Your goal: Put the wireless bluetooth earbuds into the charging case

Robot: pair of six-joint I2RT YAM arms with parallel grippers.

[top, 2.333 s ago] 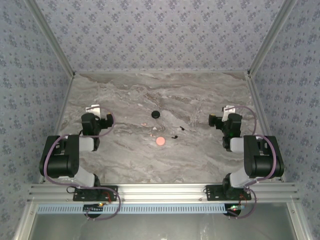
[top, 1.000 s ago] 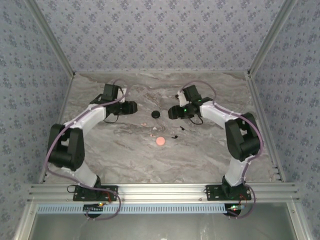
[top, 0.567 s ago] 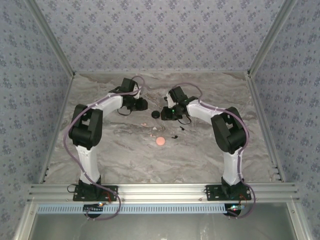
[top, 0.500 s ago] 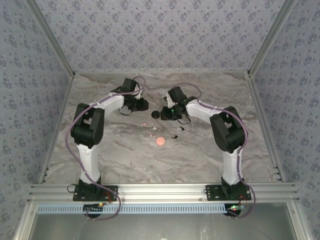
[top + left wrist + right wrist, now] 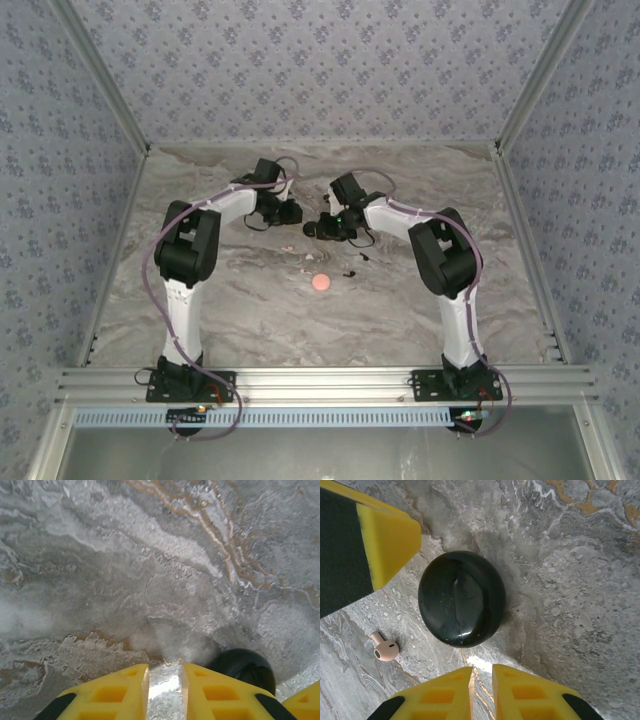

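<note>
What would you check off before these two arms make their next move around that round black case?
1. Charging case lid open: not ok, it is shut.
2. Case between any jaws: not ok; it lies just beyond the right jaws and beside the left jaws.
3. Right jaws empty: ok, nearly closed on nothing.
4. Left jaws empty: ok, likewise.
5. Black earbuds in sight: ok, two on the table near the pink disc.
6. Pink earbud clear of the case: ok, lying apart.
</note>
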